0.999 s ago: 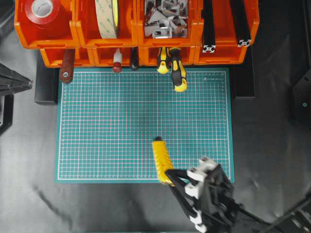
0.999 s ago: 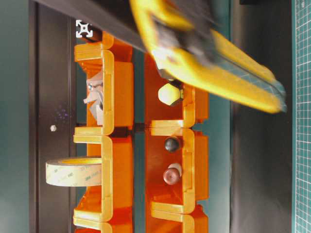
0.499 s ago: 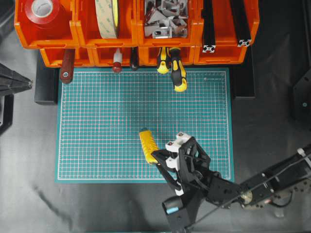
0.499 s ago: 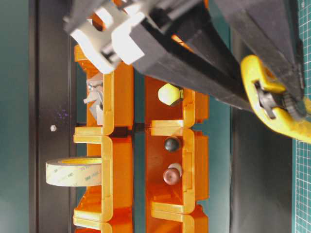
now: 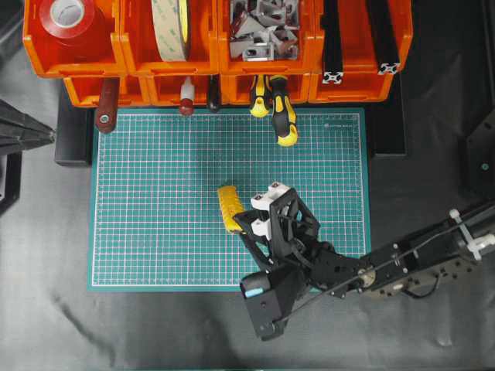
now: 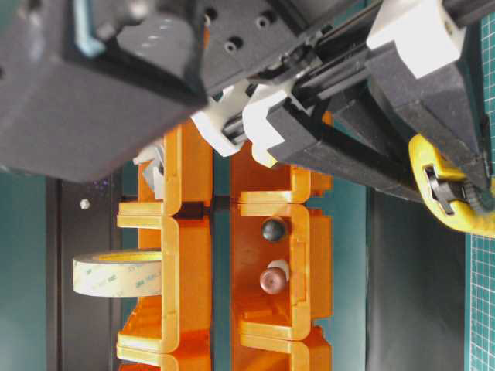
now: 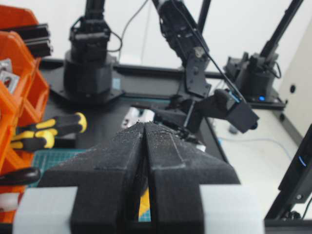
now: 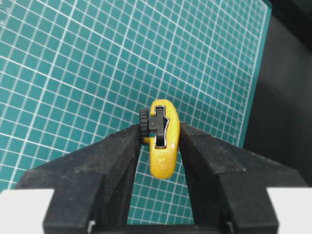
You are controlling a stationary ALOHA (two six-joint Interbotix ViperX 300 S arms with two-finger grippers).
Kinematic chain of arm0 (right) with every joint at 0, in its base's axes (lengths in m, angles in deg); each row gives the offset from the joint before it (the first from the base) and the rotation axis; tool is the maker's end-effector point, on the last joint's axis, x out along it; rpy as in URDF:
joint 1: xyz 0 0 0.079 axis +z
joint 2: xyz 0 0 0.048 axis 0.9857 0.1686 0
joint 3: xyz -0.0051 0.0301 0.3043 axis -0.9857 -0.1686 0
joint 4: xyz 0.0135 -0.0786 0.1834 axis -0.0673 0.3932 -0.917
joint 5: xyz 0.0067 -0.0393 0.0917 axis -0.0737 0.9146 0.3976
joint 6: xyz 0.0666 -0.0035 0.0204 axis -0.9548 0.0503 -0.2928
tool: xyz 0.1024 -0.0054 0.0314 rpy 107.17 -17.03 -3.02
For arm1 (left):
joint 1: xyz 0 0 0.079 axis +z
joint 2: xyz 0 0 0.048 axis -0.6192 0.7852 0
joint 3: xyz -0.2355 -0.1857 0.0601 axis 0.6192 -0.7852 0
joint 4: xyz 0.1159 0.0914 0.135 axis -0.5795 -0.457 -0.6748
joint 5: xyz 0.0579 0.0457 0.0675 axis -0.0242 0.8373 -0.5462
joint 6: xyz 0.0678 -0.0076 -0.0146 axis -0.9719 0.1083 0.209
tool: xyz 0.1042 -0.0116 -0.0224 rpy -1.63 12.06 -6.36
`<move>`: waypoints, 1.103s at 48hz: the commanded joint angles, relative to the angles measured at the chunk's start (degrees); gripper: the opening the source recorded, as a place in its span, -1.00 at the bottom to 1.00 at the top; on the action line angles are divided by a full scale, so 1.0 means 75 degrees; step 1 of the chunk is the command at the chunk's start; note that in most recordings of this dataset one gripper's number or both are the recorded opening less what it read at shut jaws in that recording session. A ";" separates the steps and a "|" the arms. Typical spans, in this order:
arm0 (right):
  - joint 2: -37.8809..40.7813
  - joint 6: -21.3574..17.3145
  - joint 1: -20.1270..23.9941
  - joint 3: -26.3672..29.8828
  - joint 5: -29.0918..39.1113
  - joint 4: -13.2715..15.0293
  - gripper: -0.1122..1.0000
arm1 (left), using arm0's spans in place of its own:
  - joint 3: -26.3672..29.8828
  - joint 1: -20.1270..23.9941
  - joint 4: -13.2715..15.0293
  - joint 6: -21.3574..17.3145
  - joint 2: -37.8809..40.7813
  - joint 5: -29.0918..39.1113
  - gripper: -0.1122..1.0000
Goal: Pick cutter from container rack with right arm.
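From overhead, the right claw (image 5: 241, 222) grips the yellow cutter (image 5: 229, 207) above the green mat (image 5: 155, 193), well short of the orange container rack (image 5: 216, 69) at the mat's far edge; a second ago the cutter sat over the mat's near border, and it has since travelled inward and turned, with the right arm (image 5: 387, 270) now stretched in from the right. No writing on the red tape roll (image 5: 67, 13) can be read here. At table level, the tape roll (image 6: 116, 273) lying in the rack (image 6: 186, 232) carries small repeated "3M" print; the cutter (image 6: 445, 189), blurred across the top a second ago, now shows only a yellow end beside the mat, behind the arm's black body. In the left wrist view, the left claw (image 7: 145, 131) is pressed closed on nothing, with yellow-and-black screwdrivers (image 7: 46, 130) beside the rack. In the right wrist view, the pads (image 8: 122, 146) clamp the cutter (image 8: 162, 141) end-on over the mat grid.
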 commanded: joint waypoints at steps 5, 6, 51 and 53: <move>-0.0082 0.0000 -0.0117 -0.0059 -0.0199 0.0059 -0.30 | 0.0164 -0.0012 -0.0023 0.0012 0.0070 -0.0035 -0.80; -0.0070 -0.0012 -0.0129 -0.0070 -0.0246 0.0059 -0.30 | 0.0176 -0.0012 -0.0023 0.0012 0.0070 -0.0035 -0.80; 0.0281 -0.0598 -0.0199 -0.0680 -0.1266 -0.0211 -0.13 | 0.0164 0.0211 -0.0035 -0.0105 0.0000 0.0293 -0.80; 0.0281 -0.0680 -0.0211 -0.0680 -0.1254 -0.0211 0.09 | 0.0164 0.0211 -0.0035 -0.0105 0.0012 0.0293 -0.80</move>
